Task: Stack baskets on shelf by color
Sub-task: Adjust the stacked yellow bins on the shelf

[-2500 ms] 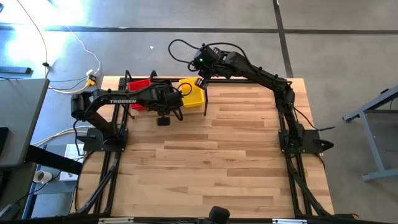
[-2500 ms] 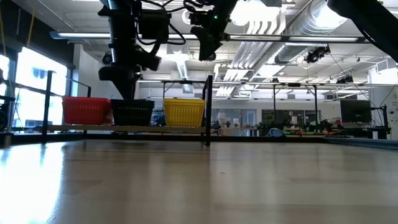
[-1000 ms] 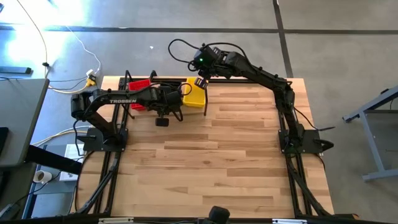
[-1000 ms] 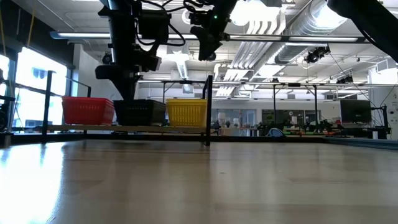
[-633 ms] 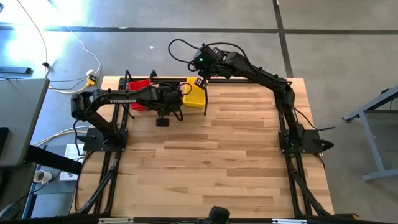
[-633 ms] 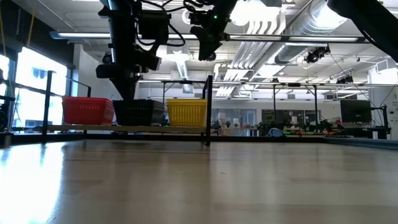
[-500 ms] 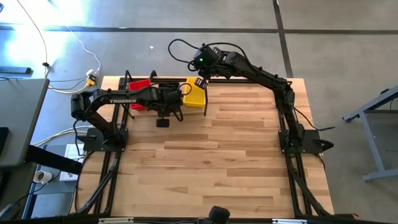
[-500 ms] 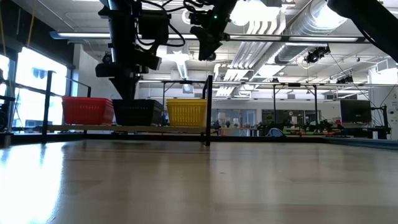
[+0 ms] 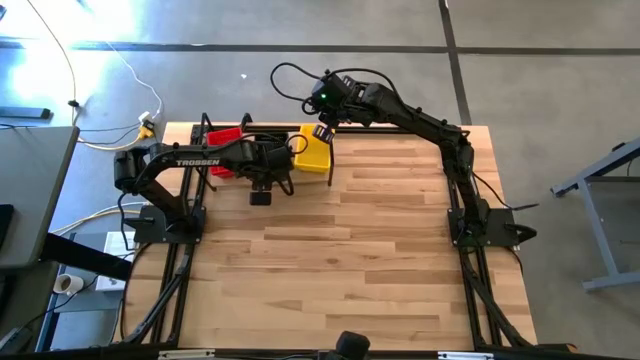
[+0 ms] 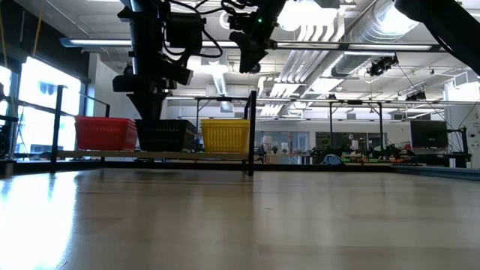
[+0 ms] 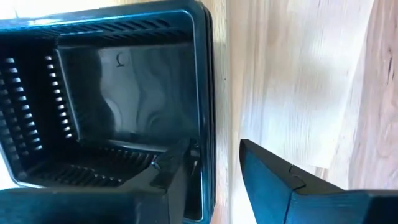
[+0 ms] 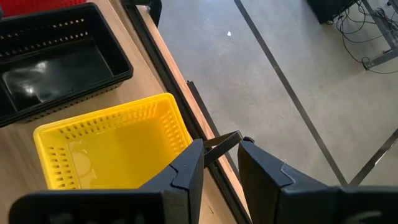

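Since 2.5 s back: black basket (image 10: pixel 166 136) nudged toward yellow basket (image 10: pixel 224 136) on shelf (image 10: pixel 150 155), red basket (image 10: pixel 105 133) alongside. Left gripper (image 11: pixel 214 162) now parted astride its wall, releasing. Right gripper (image 12: pixel 221 162) empty, narrowly open, above yellow. Next, probably: lift clear.

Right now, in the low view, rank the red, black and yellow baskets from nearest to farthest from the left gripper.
1. Black basket: right under the left gripper, mid-shelf.
2. Red basket: next along, at the window end.
3. Yellow basket: farthest, by the upright post.
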`<state>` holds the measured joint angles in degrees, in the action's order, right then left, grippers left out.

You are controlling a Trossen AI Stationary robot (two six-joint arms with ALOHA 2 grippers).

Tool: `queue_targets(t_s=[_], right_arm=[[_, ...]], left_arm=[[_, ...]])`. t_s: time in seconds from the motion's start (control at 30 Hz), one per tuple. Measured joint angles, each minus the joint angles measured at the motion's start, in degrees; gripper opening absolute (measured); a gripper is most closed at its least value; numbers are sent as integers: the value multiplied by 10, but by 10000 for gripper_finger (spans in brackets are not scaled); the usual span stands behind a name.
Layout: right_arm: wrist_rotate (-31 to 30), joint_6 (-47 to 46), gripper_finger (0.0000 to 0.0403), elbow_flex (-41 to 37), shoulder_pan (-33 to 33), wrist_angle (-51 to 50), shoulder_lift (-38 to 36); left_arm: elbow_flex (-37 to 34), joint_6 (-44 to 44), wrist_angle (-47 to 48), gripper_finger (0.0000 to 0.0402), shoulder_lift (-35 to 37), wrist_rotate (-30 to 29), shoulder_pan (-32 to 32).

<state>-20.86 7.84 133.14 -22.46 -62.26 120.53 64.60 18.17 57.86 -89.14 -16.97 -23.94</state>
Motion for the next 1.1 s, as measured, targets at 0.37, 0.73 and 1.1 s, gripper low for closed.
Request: queue_targets(t_s=[0.37,0.73,1.1], right_arm=[[-16,-29,87,0,-1,0,0],[-50,-48,87,0,-25,-1,-26],[128,-137,87,1,-139,-49,-37]], left_arm=[[2,-11,14,133,0,-4,0],[99,-42,70,133,0,-3,0],[201,-99,87,133,1,-3,-19]])
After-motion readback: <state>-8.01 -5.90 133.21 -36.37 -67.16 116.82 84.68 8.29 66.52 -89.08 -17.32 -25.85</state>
